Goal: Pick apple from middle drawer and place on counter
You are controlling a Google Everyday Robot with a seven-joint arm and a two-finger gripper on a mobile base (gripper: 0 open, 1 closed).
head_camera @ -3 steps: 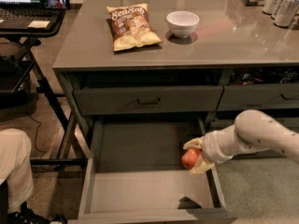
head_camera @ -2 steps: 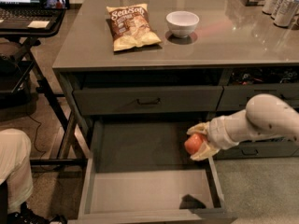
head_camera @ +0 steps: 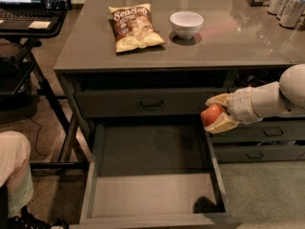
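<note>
My gripper [head_camera: 214,113] comes in from the right and is shut on the red-orange apple [head_camera: 210,114]. It holds the apple in the air above the right wall of the open middle drawer [head_camera: 143,194], below the counter's front edge. The drawer's grey floor is bare. The grey-brown counter [head_camera: 228,44] lies above and behind.
On the counter lie a chip bag [head_camera: 133,26] and a white bowl [head_camera: 186,23], with cans [head_camera: 286,4] at the far right. A black desk with a laptop [head_camera: 28,13] stands at left. A person's leg [head_camera: 14,171] is at lower left.
The gripper has lifted the apple up out of the drawer, rising and moving slightly right to just under the counter's edge.
</note>
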